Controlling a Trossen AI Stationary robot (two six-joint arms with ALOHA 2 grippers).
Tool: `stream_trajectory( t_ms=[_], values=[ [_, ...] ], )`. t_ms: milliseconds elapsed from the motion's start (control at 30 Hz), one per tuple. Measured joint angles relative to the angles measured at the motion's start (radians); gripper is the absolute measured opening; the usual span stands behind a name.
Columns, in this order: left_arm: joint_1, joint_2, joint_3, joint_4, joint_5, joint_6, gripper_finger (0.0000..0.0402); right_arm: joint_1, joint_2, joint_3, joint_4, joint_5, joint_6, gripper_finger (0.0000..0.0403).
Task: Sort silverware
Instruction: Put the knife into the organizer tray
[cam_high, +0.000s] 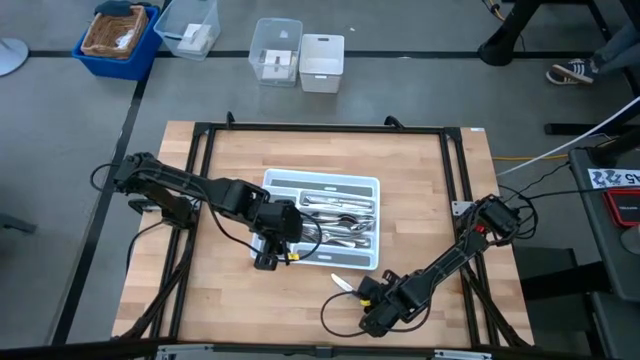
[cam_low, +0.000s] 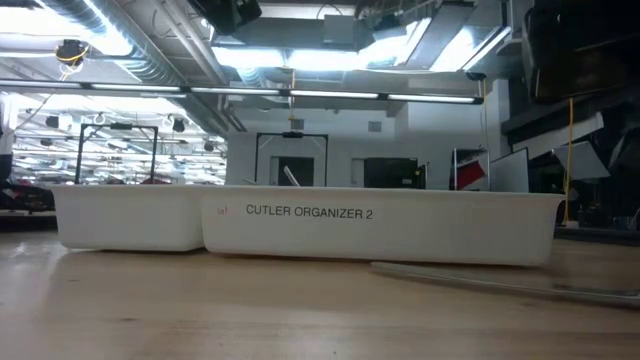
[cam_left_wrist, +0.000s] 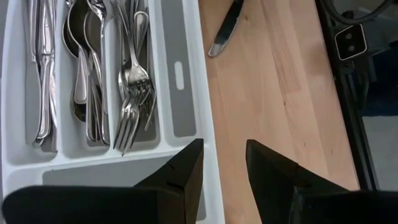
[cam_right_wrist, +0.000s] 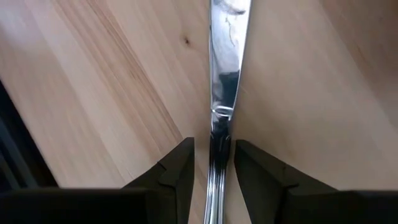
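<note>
A white tray (cam_high: 322, 181) with grey compartments sits mid-table and holds sorted knives, spoons (cam_left_wrist: 81, 56) and forks (cam_left_wrist: 132, 81). One table knife (cam_high: 343, 284) lies flat on the wood near the tray's near right corner, also seen in the low view as the knife (cam_low: 500, 281). My right gripper (cam_high: 363, 293) is open and low over that knife. Its fingers stand on either side of the handle (cam_right_wrist: 217, 155) without plainly touching it, and the blade (cam_right_wrist: 227, 56) points away from them. My left gripper (cam_high: 265, 260) is open and empty, hovering over the tray's rim (cam_left_wrist: 208, 124).
Black frame rails (cam_high: 200, 140) border the wooden table. Beyond the far edge stand a blue basket (cam_high: 120, 35), clear bins (cam_high: 275, 50) and a white bin (cam_high: 322, 62). Bare wood (cam_high: 230, 310) lies near and left of the tray. The tray's wall reads CUTLER ORGANIZER 2 (cam_low: 308, 212).
</note>
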Motion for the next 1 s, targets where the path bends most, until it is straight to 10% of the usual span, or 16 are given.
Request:
stream_trajectory(
  t_ms=[1000],
  values=[
    [0.000,0.000,0.000,-0.052,-0.001,0.025,0.0111,-0.042,0.055,0.005,-0.075,-0.094,0.035,0.0041]
  ],
)
